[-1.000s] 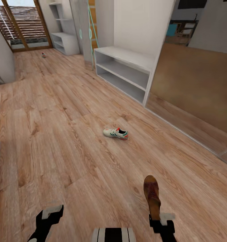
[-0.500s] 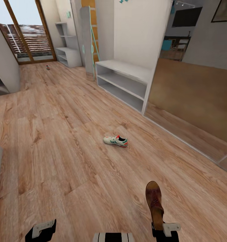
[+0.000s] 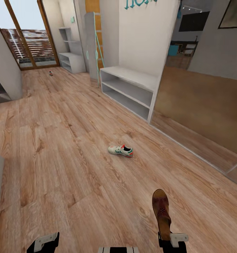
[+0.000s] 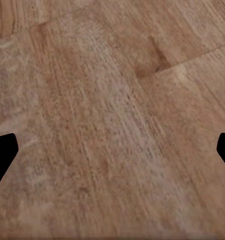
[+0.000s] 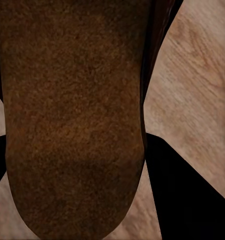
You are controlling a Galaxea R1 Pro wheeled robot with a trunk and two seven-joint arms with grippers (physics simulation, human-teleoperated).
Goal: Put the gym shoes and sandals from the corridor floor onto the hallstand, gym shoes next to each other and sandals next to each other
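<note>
My left tool (image 3: 44, 242) sits low at the near edge of the head view, hanging over bare corridor floor (image 3: 55, 147). In the left wrist view its fingertips (image 4: 2, 150) stand wide apart with nothing but planks between them, so it's released and empty.

Using the gym shoe (image 3: 120, 150) as my landmark: it lies on its sole on the floor, out in the open. Way beyond it to the left, near the glass door (image 3: 27, 38), there's a tiny speck of a thing (image 3: 51, 73) on the floor — too small for me to call. Near that stands the pale-grey hallstand (image 3: 72, 61). Just beyond the shoe to the right is a white straight-sided shelf unit (image 3: 129, 89) against the wall with teal lettering (image 3: 139, 3).

Nearer to me and to the right of the shoe, my right tool (image 3: 171, 240) is clenched on a sandal (image 3: 162, 211) — brown, toe pointing away. The right wrist view is mostly its sole (image 5: 72, 120).
</note>
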